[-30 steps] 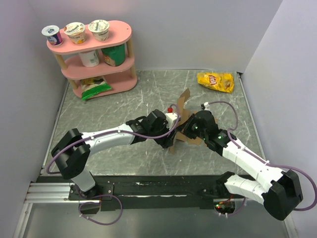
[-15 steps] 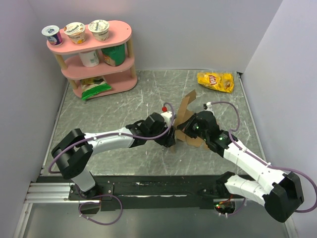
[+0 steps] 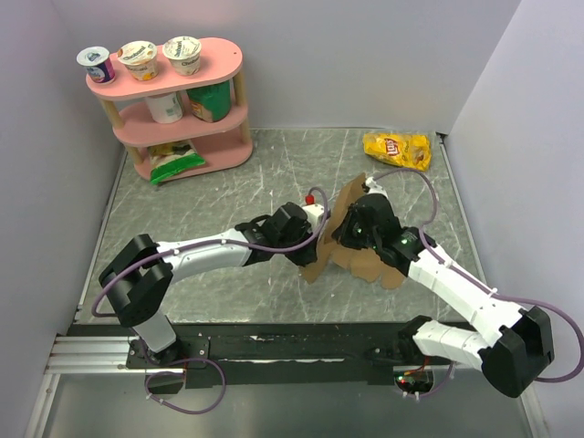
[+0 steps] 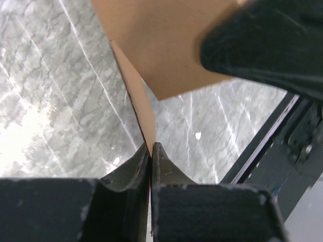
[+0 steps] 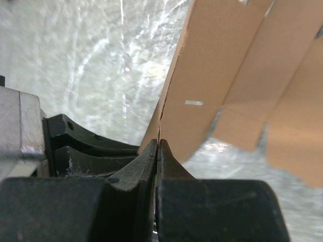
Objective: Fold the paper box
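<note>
The left end effector (image 4: 151, 146) is pinched shut on a thin edge of the flat brown die-cut cardboard paper box (image 4: 166, 45). The right end effector (image 5: 158, 143) clamps another edge. The wrist views show these grips up close. The top view shows the whole sheet, held tilted between both arms over the middle of the grey marbled worktop (image 3: 228, 182).

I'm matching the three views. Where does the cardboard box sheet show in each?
Top external: box mid-table, slightly right of centre.
Left wrist: box fills the top centre and narrows down to bottom centre.
Right wrist: box fills the upper right.
Shared landmark: grey marbled table.
</note>
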